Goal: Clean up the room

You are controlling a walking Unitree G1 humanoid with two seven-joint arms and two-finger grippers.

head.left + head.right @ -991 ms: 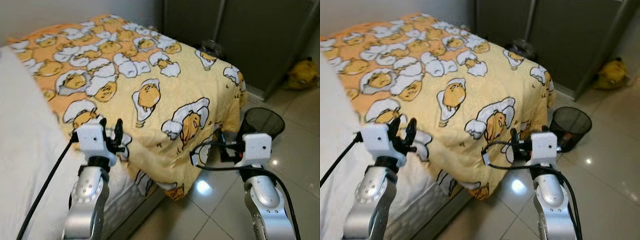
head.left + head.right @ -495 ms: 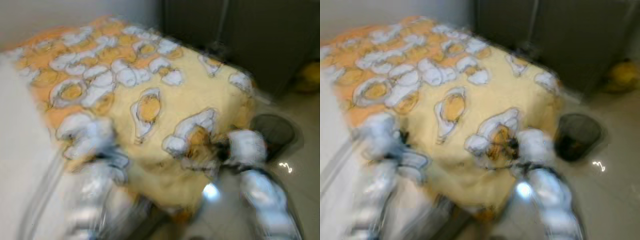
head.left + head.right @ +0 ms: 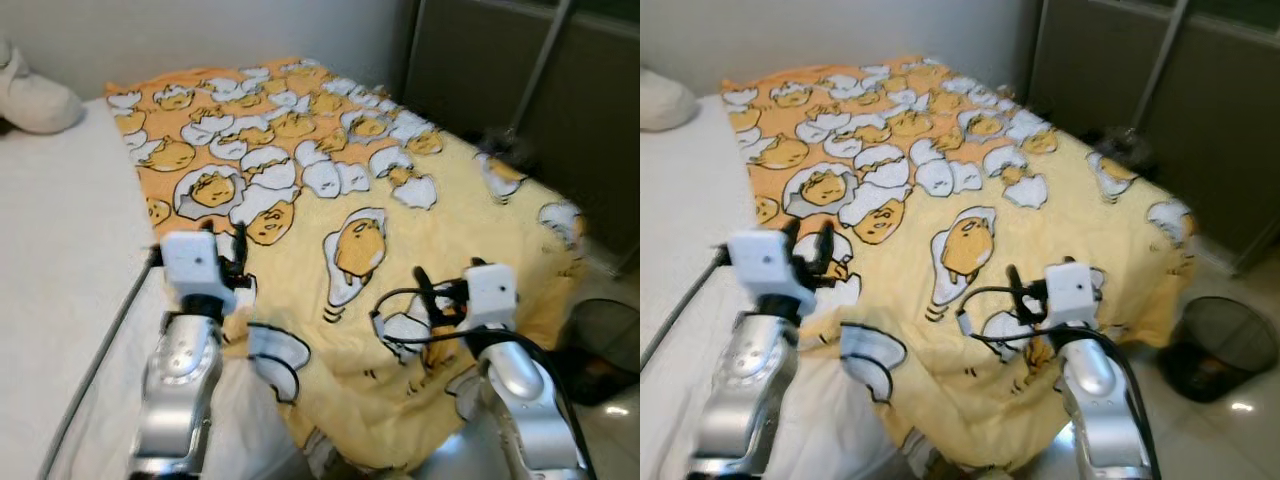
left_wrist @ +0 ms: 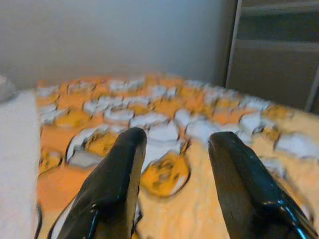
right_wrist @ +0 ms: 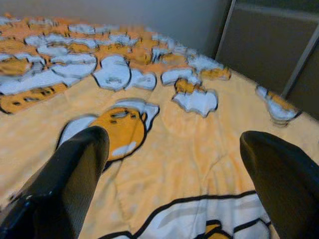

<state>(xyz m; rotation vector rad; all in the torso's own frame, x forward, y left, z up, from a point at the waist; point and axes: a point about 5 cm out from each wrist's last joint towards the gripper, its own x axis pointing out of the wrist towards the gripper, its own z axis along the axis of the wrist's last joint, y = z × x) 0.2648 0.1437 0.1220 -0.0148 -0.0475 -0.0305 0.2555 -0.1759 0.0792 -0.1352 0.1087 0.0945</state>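
Both my arms are up over the bed, the blanket (image 3: 380, 200) spread across it and bunched at the near corner, drooping toward the floor. Left gripper (image 4: 174, 164) hangs empty, fingers apart, above the blanket's edge by the bare mattress (image 3: 60, 250). Right gripper (image 5: 174, 169) gapes wide over the rumpled corner, placed, I reckon, to straighten it.
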